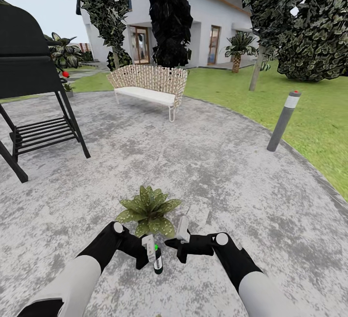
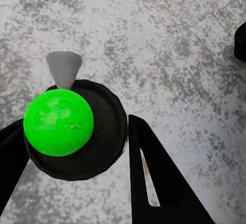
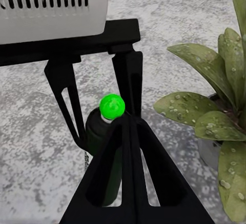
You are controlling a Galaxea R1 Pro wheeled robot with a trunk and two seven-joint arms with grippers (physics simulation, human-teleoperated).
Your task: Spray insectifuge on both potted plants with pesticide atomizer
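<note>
- The left gripper [image 1: 147, 254] was clamped on the pesticide atomizer [image 1: 157, 259], just before one potted plant [image 1: 147, 210].
- The right gripper [image 1: 181, 247] was gripping nothing.

A black grill [image 1: 29, 65], wicker bench [image 1: 150, 87] and grey bollard [image 1: 284, 119] stand apart.
</note>
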